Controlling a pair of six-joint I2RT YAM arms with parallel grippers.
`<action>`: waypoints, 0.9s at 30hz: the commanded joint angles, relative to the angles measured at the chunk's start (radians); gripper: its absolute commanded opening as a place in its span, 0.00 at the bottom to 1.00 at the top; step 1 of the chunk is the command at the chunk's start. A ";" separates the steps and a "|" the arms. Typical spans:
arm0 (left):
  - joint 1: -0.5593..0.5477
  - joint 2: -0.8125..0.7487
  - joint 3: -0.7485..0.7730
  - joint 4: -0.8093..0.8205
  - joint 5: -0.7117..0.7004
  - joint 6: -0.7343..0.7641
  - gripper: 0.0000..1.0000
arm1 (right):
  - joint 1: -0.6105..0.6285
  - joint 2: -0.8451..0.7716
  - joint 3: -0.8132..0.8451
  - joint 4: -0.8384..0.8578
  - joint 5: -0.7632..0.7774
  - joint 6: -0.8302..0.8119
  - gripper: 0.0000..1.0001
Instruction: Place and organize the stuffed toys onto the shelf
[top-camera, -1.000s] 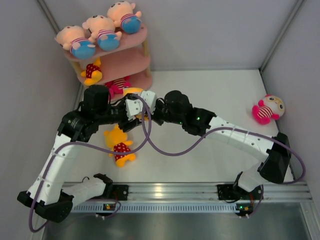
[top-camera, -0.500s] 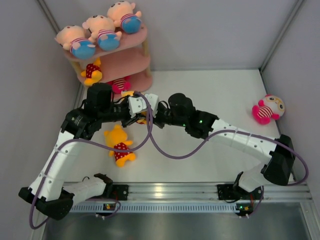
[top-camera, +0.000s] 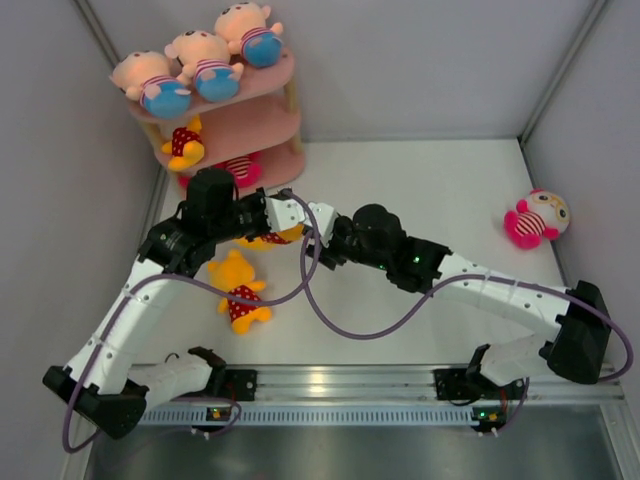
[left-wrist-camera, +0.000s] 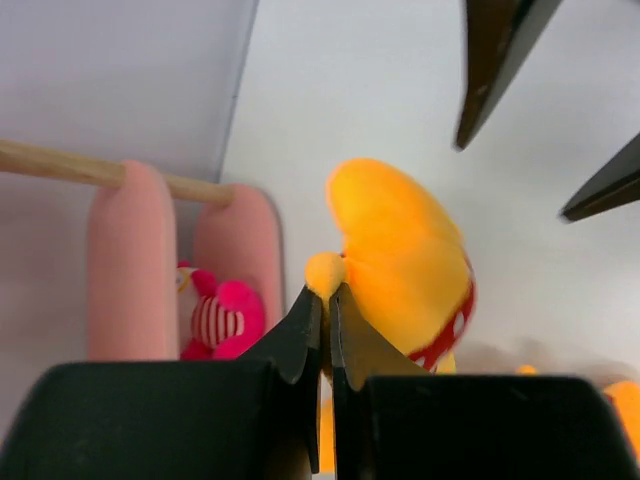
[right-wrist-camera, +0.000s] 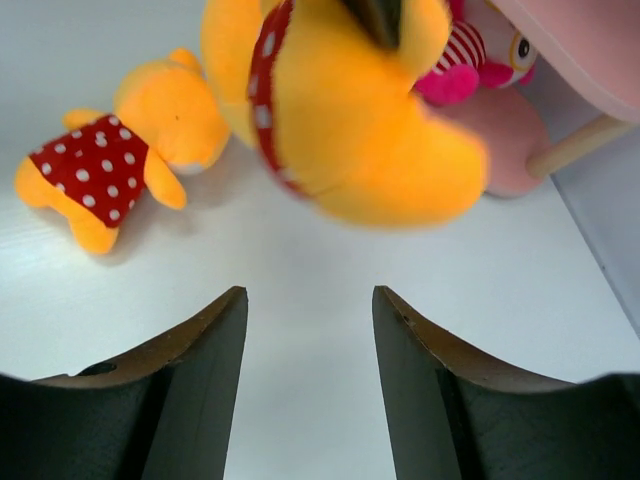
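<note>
My left gripper (top-camera: 272, 228) is shut on a small yellow nub of a yellow bear (top-camera: 268, 238) in a red polka-dot outfit, held just in front of the pink shelf (top-camera: 262, 128). In the left wrist view the jaws (left-wrist-camera: 326, 290) pinch that nub, with the bear's body (left-wrist-camera: 400, 245) beyond. My right gripper (top-camera: 310, 235) stands open just right of the bear; its wrist view shows empty jaws (right-wrist-camera: 310, 300) below the bear (right-wrist-camera: 350, 130). Three boy dolls (top-camera: 200, 62) lie on the top tier. A bear (top-camera: 184, 143) sits on the middle tier and a pink doll (top-camera: 238, 168) on the bottom one.
Another yellow bear (top-camera: 238, 290) lies on the table below the left wrist, also in the right wrist view (right-wrist-camera: 110, 150). A pink striped doll (top-camera: 535, 218) lies at the far right by the wall. Grey walls close in left, back and right. Purple cables loop between the arms.
The left gripper closed on the yellow bear while the right gripper opened and let go of it. Both wrists shifted to the right, and the right gripper drew back from the bear.
</note>
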 joint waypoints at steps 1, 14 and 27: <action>0.010 0.004 -0.048 0.192 -0.148 0.190 0.00 | -0.007 -0.086 -0.048 0.088 0.044 -0.030 0.53; 0.020 0.059 -0.123 0.449 -0.177 0.689 0.00 | -0.033 -0.167 -0.144 0.113 0.156 -0.024 0.54; 0.096 0.076 -0.111 0.497 0.033 0.749 0.00 | -0.184 -0.236 -0.225 0.070 0.158 0.036 0.57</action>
